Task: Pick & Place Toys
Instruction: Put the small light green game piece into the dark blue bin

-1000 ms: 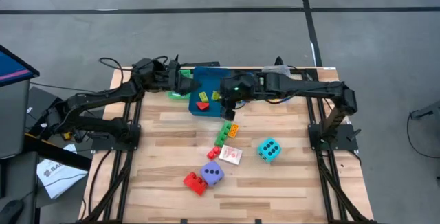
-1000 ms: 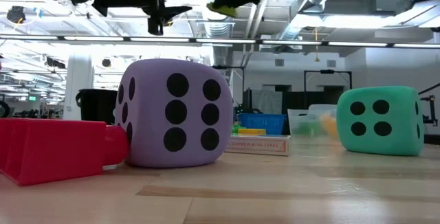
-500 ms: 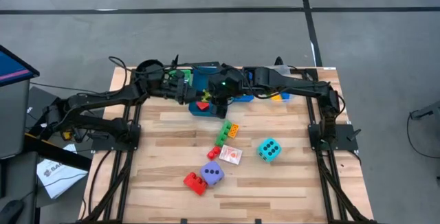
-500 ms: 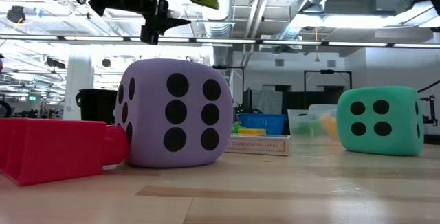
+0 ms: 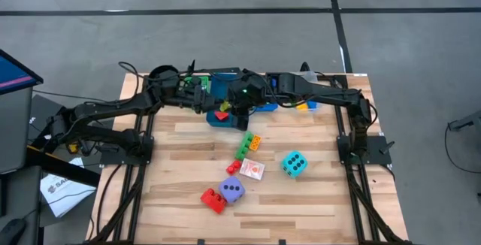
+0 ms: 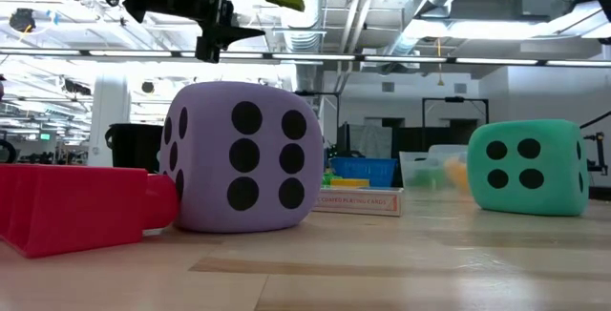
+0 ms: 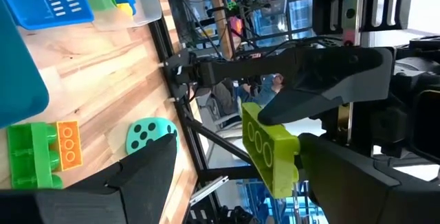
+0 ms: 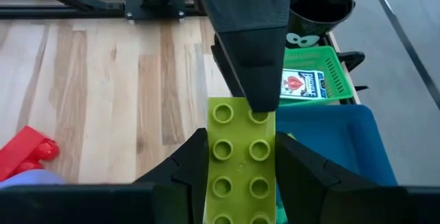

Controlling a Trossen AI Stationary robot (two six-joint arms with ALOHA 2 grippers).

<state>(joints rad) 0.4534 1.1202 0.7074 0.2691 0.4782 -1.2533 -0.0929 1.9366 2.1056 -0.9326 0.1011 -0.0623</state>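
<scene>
Brick in hand: my right claw (image 5: 242, 102) is closed partway on a lime-green studded plastic building brick (image 8: 240, 162), clamped across its narrow sides. Over the last second I swung it leftward from the table's back middle, and for the last half second nothing has moved. It now hangs above the blue plastic tray (image 5: 213, 121), where a small red brick (image 5: 222, 115) already lies. My left claw (image 5: 203, 98) has closed in beside it, fingers spread wide and empty. I judge the brick ready either to drop into the tray or to pass across.

The overhead view shows part of the brick between my claws. The right wrist view shows it plainly, with the blue tray beneath. The left wrist view shows it from the side, facing my open left fingers. The table-level view shows it high above the purple dotted dice cube (image 6: 239, 156). The teal dotted dice cube (image 5: 294, 163), a white picture card (image 5: 253, 170) and a green brick (image 5: 243, 146) await on the table.
</scene>
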